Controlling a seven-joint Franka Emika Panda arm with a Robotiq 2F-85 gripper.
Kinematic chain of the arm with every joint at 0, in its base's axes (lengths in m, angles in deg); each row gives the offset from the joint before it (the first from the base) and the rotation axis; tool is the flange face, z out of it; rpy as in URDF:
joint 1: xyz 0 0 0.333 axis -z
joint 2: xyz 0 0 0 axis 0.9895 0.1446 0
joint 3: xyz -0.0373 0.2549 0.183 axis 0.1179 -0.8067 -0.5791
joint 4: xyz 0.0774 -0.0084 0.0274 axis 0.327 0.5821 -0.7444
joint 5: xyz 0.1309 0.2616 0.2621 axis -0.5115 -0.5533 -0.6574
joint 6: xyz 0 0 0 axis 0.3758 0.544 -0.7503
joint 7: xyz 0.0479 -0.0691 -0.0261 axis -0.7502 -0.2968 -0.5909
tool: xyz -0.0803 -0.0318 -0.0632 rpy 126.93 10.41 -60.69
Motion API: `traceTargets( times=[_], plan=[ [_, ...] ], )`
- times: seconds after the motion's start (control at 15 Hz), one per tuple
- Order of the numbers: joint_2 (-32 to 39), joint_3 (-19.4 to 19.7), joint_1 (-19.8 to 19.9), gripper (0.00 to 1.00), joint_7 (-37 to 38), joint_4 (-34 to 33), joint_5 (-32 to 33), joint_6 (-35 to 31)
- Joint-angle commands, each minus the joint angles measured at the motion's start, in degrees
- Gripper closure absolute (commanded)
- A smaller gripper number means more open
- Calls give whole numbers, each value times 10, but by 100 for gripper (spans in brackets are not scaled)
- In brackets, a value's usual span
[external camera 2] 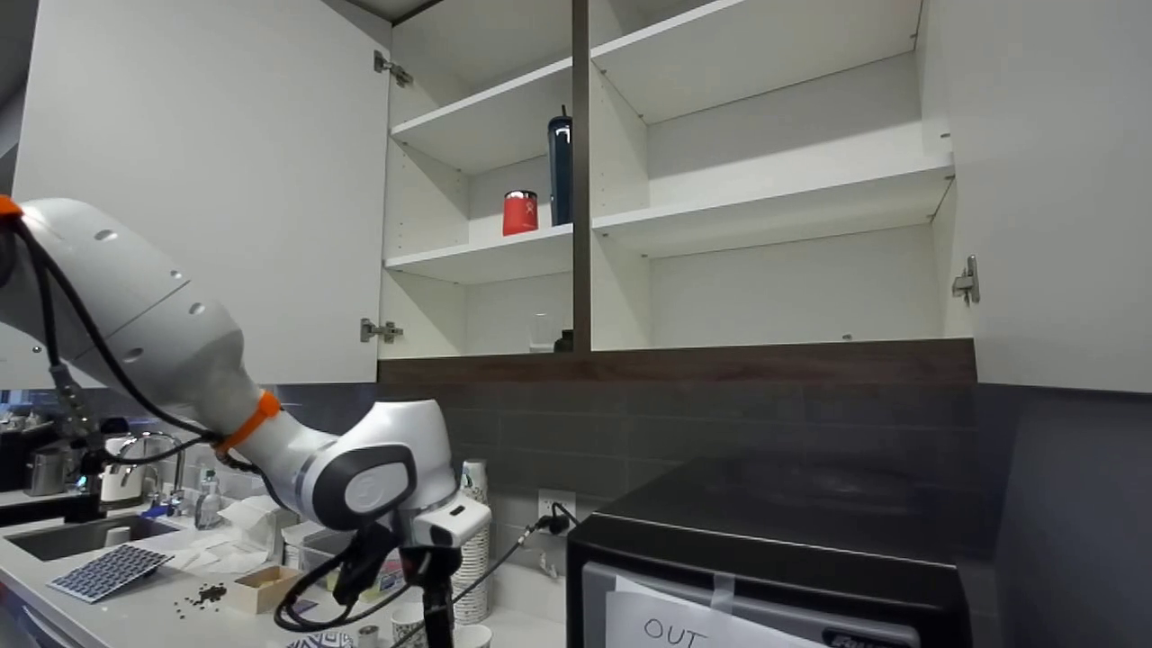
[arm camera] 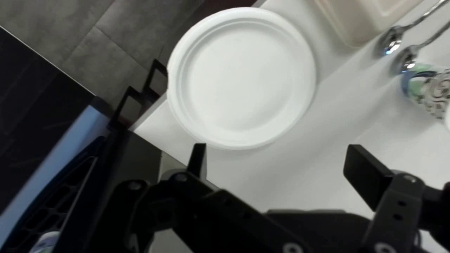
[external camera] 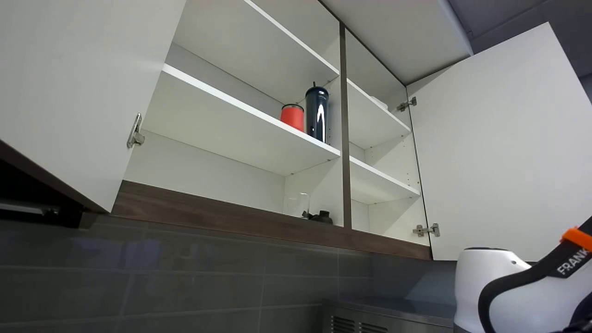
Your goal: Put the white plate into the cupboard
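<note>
Step in hand: pick-up of the plate (arm camera: 242,79), judged to be at the approach stage. In the wrist view the plate lies face up on the counter (arm camera: 344,123), just beyond the gripper (arm camera: 276,156). The fingers (arm camera: 367,175) stand wide apart with nothing between them; the plate is not yet held. Part of the rim shows past the counter's edge; whether it truly overhangs there, the angle of view does not settle.

Next move: bring the gripper to the rim so that one finger passes above it and the other below, then close and lift. A free stretch of rim would suit this grip best.

Placement: in both exterior views the doors (external camera 2: 207,180) of the cupboard (external camera 2: 774,363) stand open, so no opening step is needed. During insertion, avoid the red cup (external camera 2: 519,213) and the dark bottle (external camera 2: 560,171) on the middle shelf (external camera 2: 479,256).
</note>
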Motion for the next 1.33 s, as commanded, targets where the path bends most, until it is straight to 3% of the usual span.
traceTargets(
  times=[0.0,0.13,0.53,0.93,1.27],
  plan=[
    [102,2,54,0,56,-28,81,18],
    [147,31,48,0,42,-40,91,48],
    [249,127,-15,0,-155,-79,-36,123],
    [282,155,-28,0,-259,-100,-141,185],
    [301,167,-24,0,-320,-87,-223,147]
  ],
)
